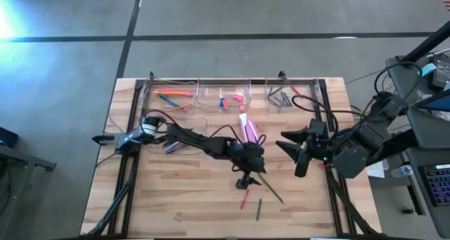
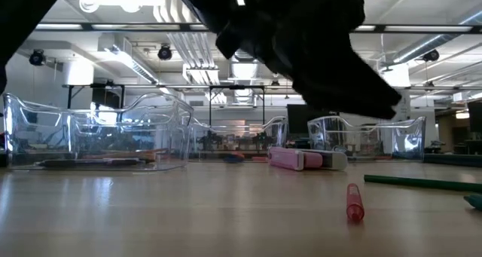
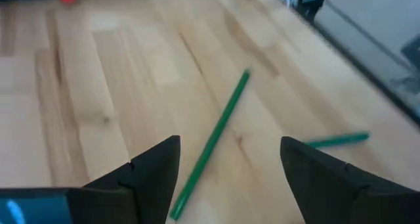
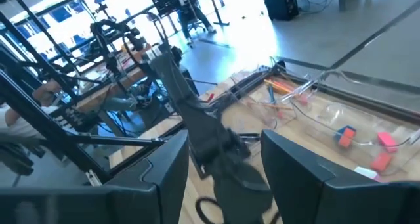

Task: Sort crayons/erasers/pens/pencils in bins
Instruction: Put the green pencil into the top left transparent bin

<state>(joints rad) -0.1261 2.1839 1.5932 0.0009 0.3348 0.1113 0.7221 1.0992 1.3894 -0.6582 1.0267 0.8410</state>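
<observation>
High view: left hand [image 1: 247, 178] low over mid table [image 1: 176, 191], right hand [image 1: 299, 153] waiting at the right side. Bins [image 1: 221, 96] line the far edge, erasers [image 1: 237, 97] in the middle one.
Low view: red crayon [image 2: 354, 202] lies loose on the table.
Left wrist view: fingers [image 3: 154, 171] spread either side of a long green pencil [image 3: 213, 140], not touching.
Right wrist view: right hand [image 4: 223, 165] fingers apart, nothing between them.

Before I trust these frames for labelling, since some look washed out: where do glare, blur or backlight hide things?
High view: glare at the upper left corner, table evenly lit. Low view: bright ceiling lights leave the arm overhead a black silhouette; bins show reflections. Left wrist view: soft blur, though the green pencil between the left claw reads clearly. Right wrist view: the window area is blown out; erasers are visible.
</observation>
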